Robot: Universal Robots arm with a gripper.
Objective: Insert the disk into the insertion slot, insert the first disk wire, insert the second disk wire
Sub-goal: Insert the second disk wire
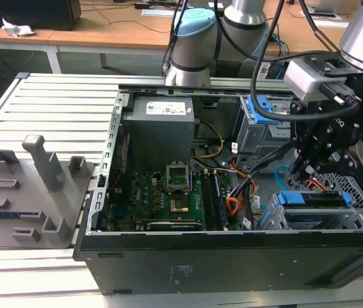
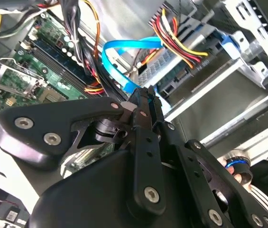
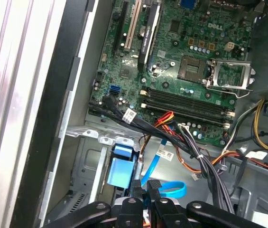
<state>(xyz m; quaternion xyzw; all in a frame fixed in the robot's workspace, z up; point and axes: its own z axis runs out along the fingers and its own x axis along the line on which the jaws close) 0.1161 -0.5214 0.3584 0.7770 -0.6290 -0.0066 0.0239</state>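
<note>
In the second wrist view we see the pincer (image 2: 143, 97) pinched closed on the second disk wire (image 2: 124, 52), beside the disk (image 1: 316, 200) seated in the insertion slot (image 1: 354, 221), inside the open computer case (image 1: 232, 256).

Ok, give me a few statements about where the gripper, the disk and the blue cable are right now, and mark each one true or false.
1. The gripper is shut on the second disk wire, in the second wrist view. True.
2. The disk lies outside the computer case. False: it sits in the insertion slot inside the case.
3. The second disk wire curves in a loop. True.
4. The gripper hovers over the grey fixture at the exterior view's left. False: it is at the drive cages on the right.
</note>
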